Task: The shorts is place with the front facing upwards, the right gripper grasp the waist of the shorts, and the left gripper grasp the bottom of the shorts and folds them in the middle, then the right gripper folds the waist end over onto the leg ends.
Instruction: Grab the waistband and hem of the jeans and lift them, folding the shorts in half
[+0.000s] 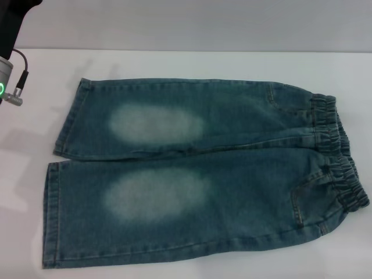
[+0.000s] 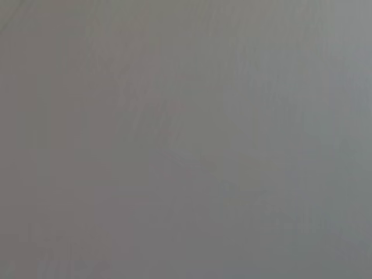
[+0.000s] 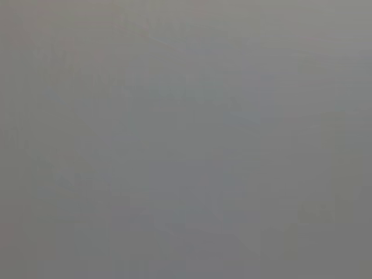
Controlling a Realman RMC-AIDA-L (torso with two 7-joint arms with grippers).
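I am seeing only a sliver of my left arm at the head view's upper left edge: a silver cylinder with a green light and a small cable. Its claw is lying outside the frame, and so is the right one, so I cannot tell whether either is apart or together. Both wrist views are giving me nothing but flat grey.

Out from that arm, well apart from it toward the right side, the shorts are lying flat on the white counter, front side up. The denim is showing blue-green, with a pale faded oval on each leg. The bottom of the shorts, two straight stitched hems, is sitting nearest the left arm, the far leg's hem set slightly further in than the near one. The waist of the shorts, a darker ruched elastic band, is lying at the farthest end from it. Pocket seams are showing just inside the band.
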